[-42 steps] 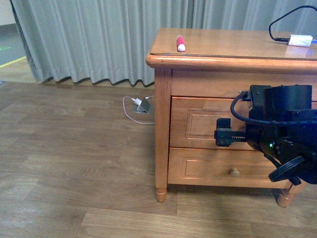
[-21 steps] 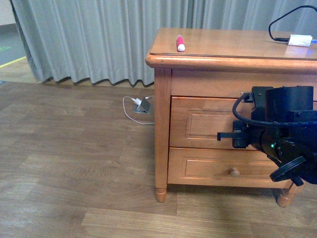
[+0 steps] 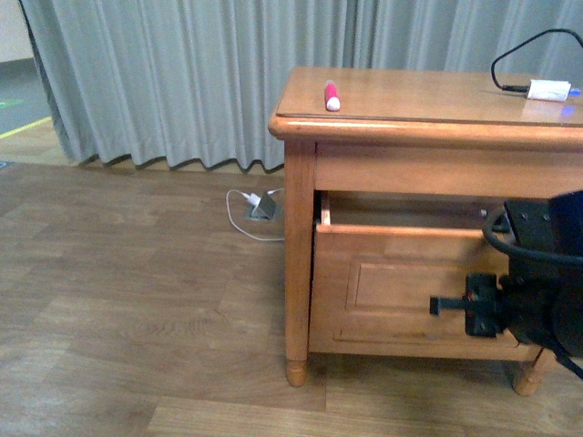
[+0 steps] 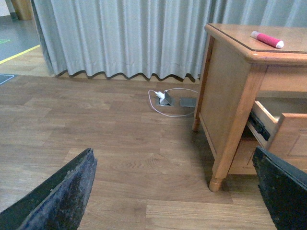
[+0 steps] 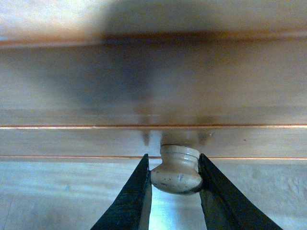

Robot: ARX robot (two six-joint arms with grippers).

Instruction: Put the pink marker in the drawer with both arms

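The pink marker [image 3: 332, 95] lies on top of the wooden cabinet [image 3: 428, 100], near its left front corner; it also shows in the left wrist view [image 4: 266, 39]. The upper drawer [image 3: 401, 282] is pulled out, with a dark gap above its front. My right gripper [image 5: 173, 159] is shut on the drawer's round wooden knob [image 5: 176, 175], one finger on each side. In the front view the right arm [image 3: 537, 309] hides the knob. My left gripper [image 4: 177, 191] is open and empty, high over the floor to the left of the cabinet, with the drawer's side [image 4: 288, 136] in its view.
A small white box with a black cable [image 3: 549, 89] sits on the cabinet's right end. A charger with a white cable [image 3: 262, 205] lies on the wooden floor by the grey curtain [image 3: 182, 82]. A cabinet leg [image 3: 295, 369] stands at the front left.
The drawer has slid out towards me with the right gripper on its knob. The right arm has drawn back and sits lower in the view.
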